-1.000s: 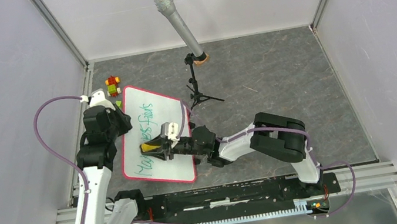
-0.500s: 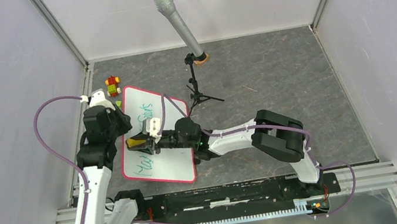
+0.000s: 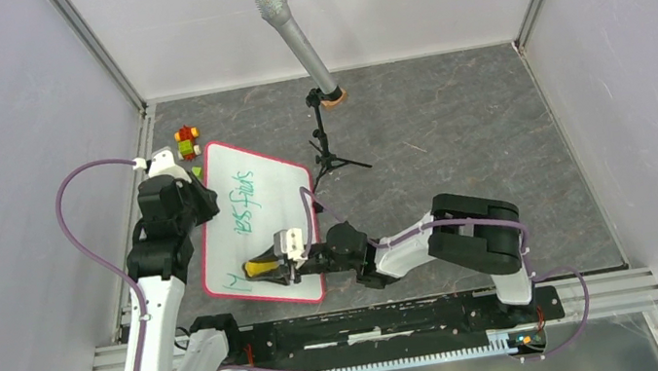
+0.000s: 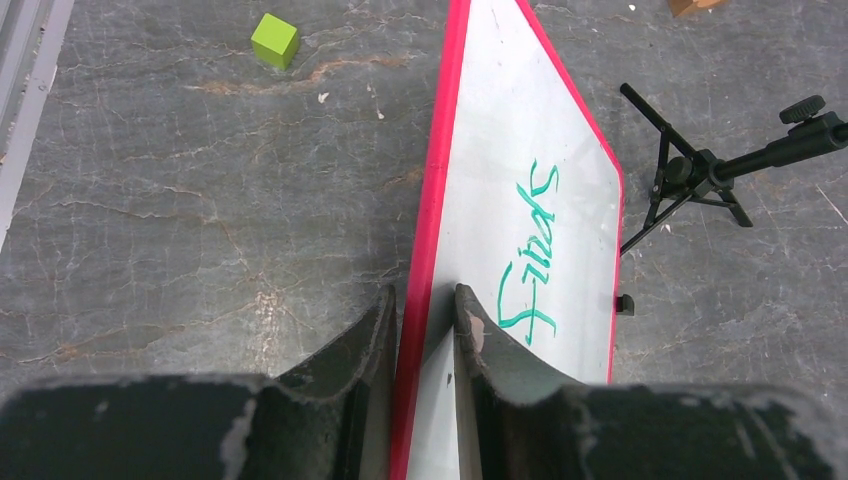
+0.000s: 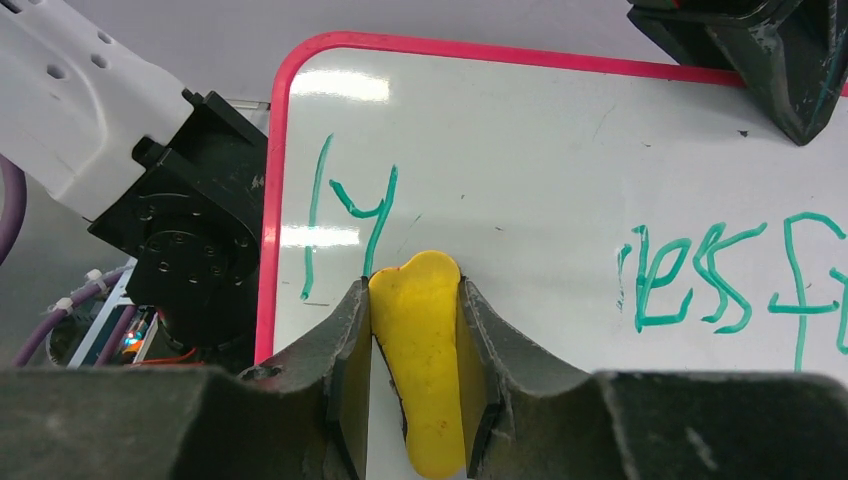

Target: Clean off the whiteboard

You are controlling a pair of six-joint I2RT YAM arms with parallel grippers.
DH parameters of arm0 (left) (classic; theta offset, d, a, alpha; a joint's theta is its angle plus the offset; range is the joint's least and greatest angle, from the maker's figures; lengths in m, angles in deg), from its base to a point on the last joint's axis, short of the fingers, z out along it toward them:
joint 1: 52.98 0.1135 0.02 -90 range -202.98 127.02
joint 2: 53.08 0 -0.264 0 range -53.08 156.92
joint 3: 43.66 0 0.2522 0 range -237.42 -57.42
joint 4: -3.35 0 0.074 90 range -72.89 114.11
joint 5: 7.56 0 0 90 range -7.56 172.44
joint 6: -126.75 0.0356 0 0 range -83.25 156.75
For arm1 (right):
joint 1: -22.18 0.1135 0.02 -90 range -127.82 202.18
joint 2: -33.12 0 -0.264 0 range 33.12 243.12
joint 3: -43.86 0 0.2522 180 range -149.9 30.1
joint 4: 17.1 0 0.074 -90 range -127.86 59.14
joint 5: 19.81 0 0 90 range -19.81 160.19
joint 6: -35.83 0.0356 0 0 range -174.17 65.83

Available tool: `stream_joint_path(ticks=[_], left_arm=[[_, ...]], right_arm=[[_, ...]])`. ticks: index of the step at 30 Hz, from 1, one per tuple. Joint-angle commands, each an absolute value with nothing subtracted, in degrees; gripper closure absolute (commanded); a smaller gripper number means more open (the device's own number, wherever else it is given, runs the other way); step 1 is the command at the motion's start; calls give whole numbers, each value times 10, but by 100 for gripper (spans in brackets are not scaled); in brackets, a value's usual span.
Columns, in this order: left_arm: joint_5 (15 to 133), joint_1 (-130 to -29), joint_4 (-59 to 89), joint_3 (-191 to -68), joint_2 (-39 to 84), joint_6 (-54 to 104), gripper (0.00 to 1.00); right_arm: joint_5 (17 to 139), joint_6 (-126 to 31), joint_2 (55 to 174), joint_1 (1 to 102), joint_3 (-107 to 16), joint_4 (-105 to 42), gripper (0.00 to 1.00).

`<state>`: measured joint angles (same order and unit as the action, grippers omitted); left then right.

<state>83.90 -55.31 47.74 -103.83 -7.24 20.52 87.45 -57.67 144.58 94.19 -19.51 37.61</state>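
The whiteboard (image 3: 273, 216), white with a red-pink rim, lies at the table's left with green handwriting (image 3: 241, 191) on it. My left gripper (image 3: 202, 204) is shut on the board's left rim (image 4: 428, 250); the rim sits between its fingers (image 4: 474, 335). My right gripper (image 3: 268, 265) is shut on a yellow eraser (image 5: 422, 350) pressed on the board near its front end. In the right wrist view, green strokes (image 5: 350, 215) lie just beyond the eraser tip and more letters (image 5: 720, 270) lie to the right. A black clip (image 4: 625, 303) shows on the board's right edge.
A microphone on a small black tripod (image 3: 326, 137) stands just right of the board's far end. Red and yellow toy blocks (image 3: 188, 141) lie beyond the board's far left corner. A green cube (image 4: 274, 40) lies left of the board. Enclosure walls ring the table.
My right gripper swept the eraser across the board toward the left rim, then back to the front end. Part of the line of writing is gone; its first and last letters remain. Left gripper unmoved.
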Motion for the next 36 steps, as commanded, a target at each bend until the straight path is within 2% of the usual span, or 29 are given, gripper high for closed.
stream_joint_path(ticks=[1, 5, 12, 16, 24, 27, 36], left_arm=[[779, -569, 512, -1031, -69, 195, 98], [778, -569, 512, -1032, -66, 194, 98], [781, -569, 512, -1032, -70, 195, 98], [784, -570, 512, -1031, -70, 195, 98], [783, -570, 512, -1031, -70, 194, 98], [781, -570, 512, -1031, -70, 194, 98], [786, -570, 512, -1031, -71, 194, 98]], right_arm=[[867, -579, 1448, 955, -192, 202, 79], [890, -589, 1431, 965, -255, 164, 79], [931, -644, 1493, 979, -412, 36, 79], [925, -648, 1486, 981, -402, 38, 79], [857, -607, 1441, 981, -189, 143, 79], [823, -618, 1429, 981, -156, 138, 80], [830, -693, 1440, 1013, -319, 22, 79]])
